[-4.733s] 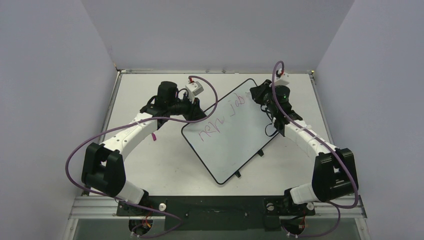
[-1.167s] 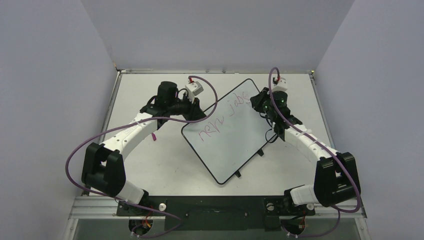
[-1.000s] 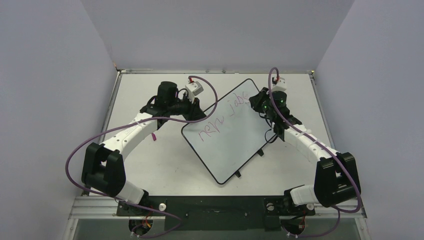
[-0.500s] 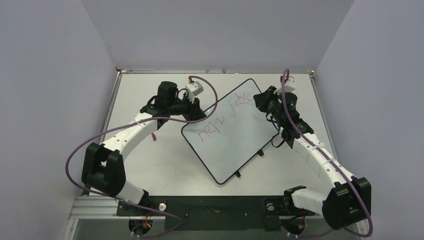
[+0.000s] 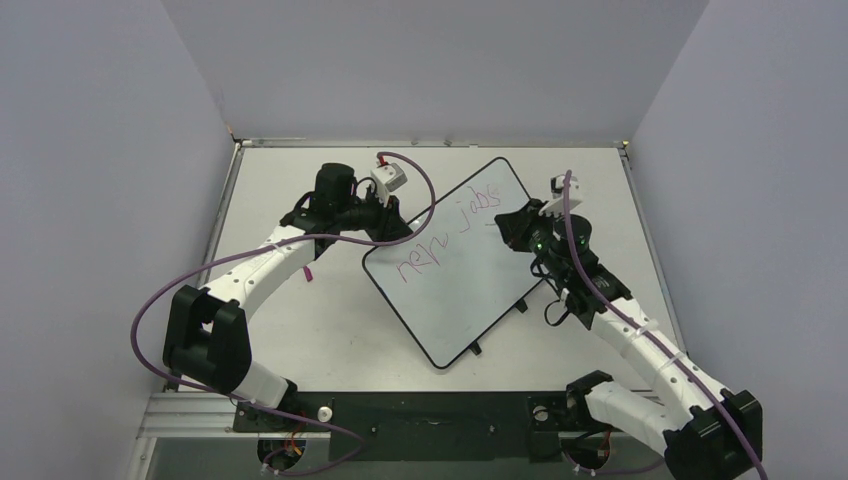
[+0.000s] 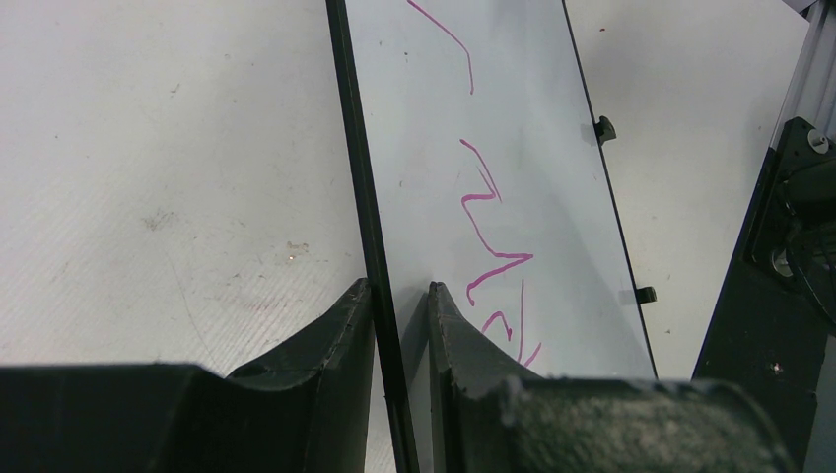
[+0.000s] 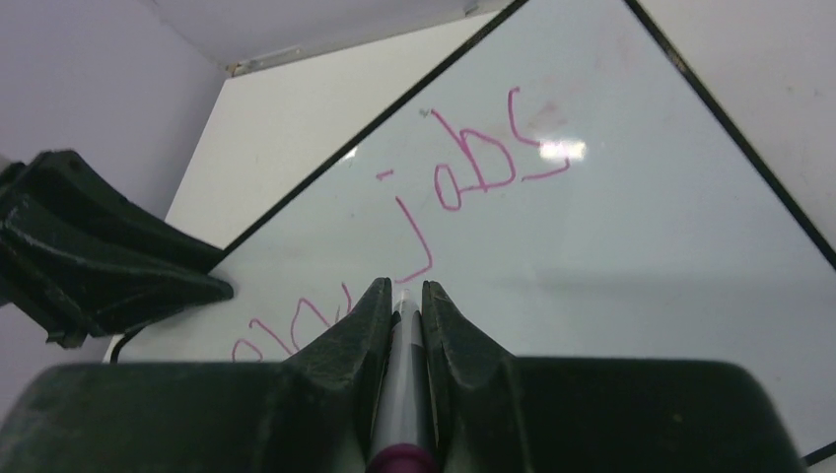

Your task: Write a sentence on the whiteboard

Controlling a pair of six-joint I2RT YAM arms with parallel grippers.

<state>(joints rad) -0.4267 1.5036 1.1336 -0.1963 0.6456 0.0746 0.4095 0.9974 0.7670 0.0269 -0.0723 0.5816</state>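
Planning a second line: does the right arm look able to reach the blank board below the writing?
Probably yes: the right gripper hovers over the whiteboard, marker clamped, and nothing lies on its bare part.

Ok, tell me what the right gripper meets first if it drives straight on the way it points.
Likely the whiteboard, its bare face near the pink sentence, with the held marker touching first; the gap is unclear.

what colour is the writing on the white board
Pink-magenta handwritten marker strokes, clearest in the right wrist view.
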